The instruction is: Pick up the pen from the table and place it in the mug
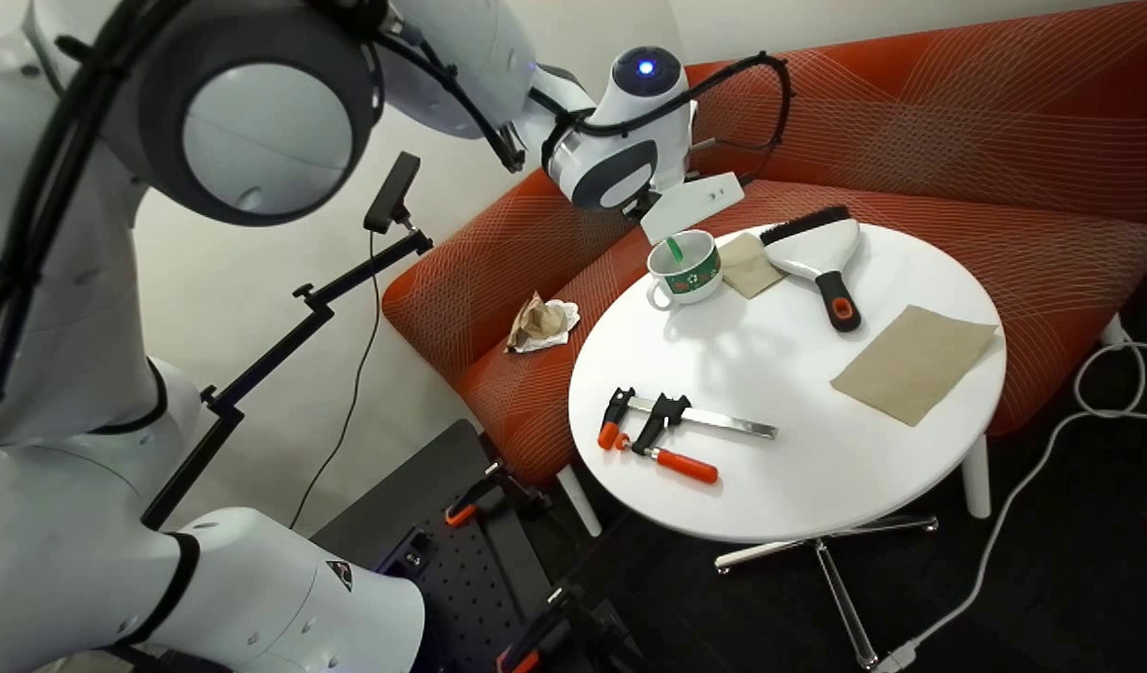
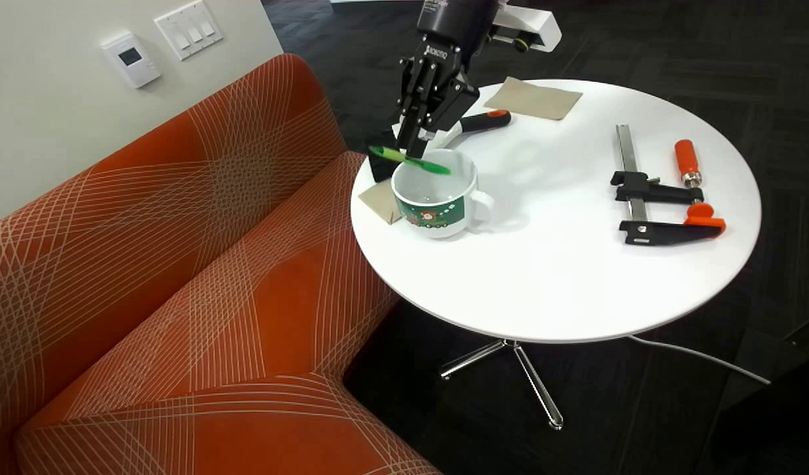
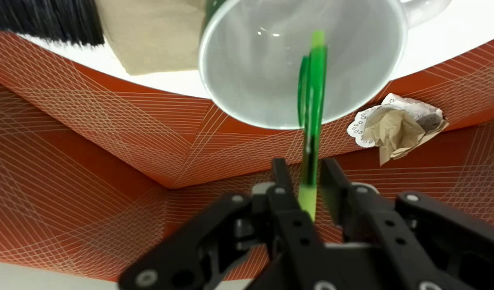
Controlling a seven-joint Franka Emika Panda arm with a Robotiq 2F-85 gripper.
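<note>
The green pen (image 3: 317, 80) is loose between the opening fingertips of the black gripper (image 3: 304, 163), and one end of it is over the mouth of the white mug (image 2: 437, 214). In an exterior view the gripper points down with a marked lean; the white arm (image 1: 489, 56) reaches out and bends downward at the wrist. The pen is tilted, thin and bright green, with paler yellow-green parts; whether it touches the rim, I cannot tell. The mug stands upright near the edge of the round white table (image 2: 562, 284), its green band printed with figures. Just beside the mug lies a brown napkin (image 1: 749, 264), and next to this a hand brush (image 1: 824, 252). Farther from the mug there are another napkin (image 1: 914, 365) and a bar clamp (image 1: 666, 411). Beyond the table is an orange couch (image 1: 984, 131), with a crumpled paper wrapper (image 1: 542, 322) on its seat.
</note>
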